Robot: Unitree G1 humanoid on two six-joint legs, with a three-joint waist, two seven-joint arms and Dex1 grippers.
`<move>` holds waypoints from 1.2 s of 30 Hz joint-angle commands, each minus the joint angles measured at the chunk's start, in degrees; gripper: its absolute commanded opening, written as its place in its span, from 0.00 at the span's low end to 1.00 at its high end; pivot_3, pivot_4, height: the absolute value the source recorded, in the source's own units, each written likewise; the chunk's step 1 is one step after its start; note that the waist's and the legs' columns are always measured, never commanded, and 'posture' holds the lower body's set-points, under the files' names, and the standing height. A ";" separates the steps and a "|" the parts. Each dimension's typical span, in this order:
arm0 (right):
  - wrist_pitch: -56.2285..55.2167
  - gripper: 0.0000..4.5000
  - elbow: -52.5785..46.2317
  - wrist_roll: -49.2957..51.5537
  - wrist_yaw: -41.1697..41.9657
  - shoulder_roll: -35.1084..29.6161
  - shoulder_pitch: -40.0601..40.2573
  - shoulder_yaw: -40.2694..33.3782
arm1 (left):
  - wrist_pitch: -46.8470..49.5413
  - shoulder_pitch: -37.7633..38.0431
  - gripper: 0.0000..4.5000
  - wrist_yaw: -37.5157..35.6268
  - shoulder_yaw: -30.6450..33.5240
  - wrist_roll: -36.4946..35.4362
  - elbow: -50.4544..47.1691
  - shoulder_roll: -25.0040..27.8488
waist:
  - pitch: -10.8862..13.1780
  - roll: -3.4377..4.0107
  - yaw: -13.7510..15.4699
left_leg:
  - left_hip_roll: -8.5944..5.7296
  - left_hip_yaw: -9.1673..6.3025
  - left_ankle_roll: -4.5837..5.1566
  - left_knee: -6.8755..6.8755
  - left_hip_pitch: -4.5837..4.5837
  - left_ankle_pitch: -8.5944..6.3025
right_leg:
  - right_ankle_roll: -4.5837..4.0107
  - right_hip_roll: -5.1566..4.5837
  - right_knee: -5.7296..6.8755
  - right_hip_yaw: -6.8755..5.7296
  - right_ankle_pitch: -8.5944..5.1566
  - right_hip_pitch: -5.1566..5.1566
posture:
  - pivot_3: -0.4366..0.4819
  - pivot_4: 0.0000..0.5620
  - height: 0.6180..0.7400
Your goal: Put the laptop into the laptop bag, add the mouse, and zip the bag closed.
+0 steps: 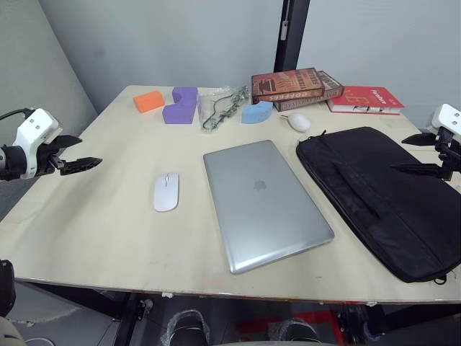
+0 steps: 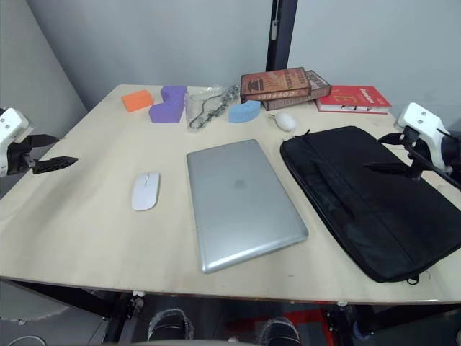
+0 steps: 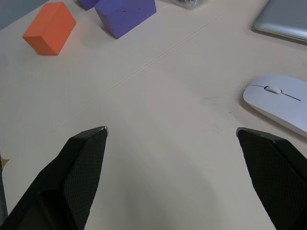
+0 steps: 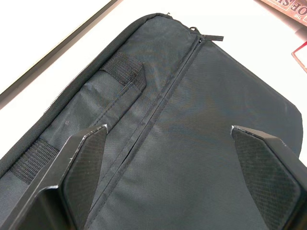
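The laptop [image 1: 265,202] lies flat and closed on the wooden table [image 1: 94,231], its near corner close to the table's front edge, apple logo up. Just to the laptop's left, apart from it, sits the mouse [image 1: 166,191]. To the laptop's right lies the laptop bag [image 1: 382,194], flat, near the laptop but not touching it, with its handles on the side facing the laptop.

The left gripper [image 1: 75,153] hovers above the table's left edge, well left of the laptop, its two black fingers spread wide and holding nothing. The right gripper [image 1: 420,153] hangs over the far right part of the bag, fingers likewise parted and empty; its wrist view looks down on the bag's zipper line [image 4: 158,108].

Beyond the laptop, at the table's far side, stand an orange block [image 1: 149,101], a purple block [image 1: 181,105], a clear bag with a chain [image 1: 220,107], a blue piece [image 1: 256,112], a white lump [image 1: 299,122], stacked books [image 1: 295,86] and a red book [image 1: 367,99].
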 commanded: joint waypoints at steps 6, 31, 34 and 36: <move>1.04 0.96 -2.38 1.76 0.82 -0.98 -1.13 -2.07 | 1.34 -0.65 1.00 -1.07 1.22 -0.89 -1.50 1.94 | 0.00 0.00 0.01 | 0.00 0.00 0.00 0.00 0.00 0.00 | 0.00 0.00 0.01 0.00 0.00 0.00 | 0.48 0.27 0.95; 1.66 0.96 -5.09 2.44 -0.18 -1.22 1.19 -2.56 | 1.27 -0.56 1.00 -1.02 1.45 -1.19 -3.04 1.70 | 0.00 0.00 0.14 | 0.00 -0.01 0.01 0.02 0.00 0.00 | -0.01 0.00 0.03 -0.01 0.00 0.00 | 0.48 0.27 0.95; 1.65 0.96 -5.10 2.31 -0.12 -1.44 1.40 -2.50 | 1.13 -0.70 1.00 -1.01 1.37 -1.15 -3.05 1.90 | 0.00 0.00 0.15 | 0.00 -0.01 0.00 0.03 0.00 0.00 | -0.01 0.00 0.03 0.00 0.00 0.00 | 0.48 0.27 0.95; 1.64 0.96 -5.05 2.28 -0.08 -1.52 1.53 -2.51 | 1.37 -0.83 1.00 -1.20 1.37 -1.22 -3.10 2.10 | 0.00 0.00 0.15 | 0.00 -0.01 0.00 0.03 0.00 0.00 | -0.01 0.00 0.03 0.00 0.00 0.00 | 0.48 0.27 0.95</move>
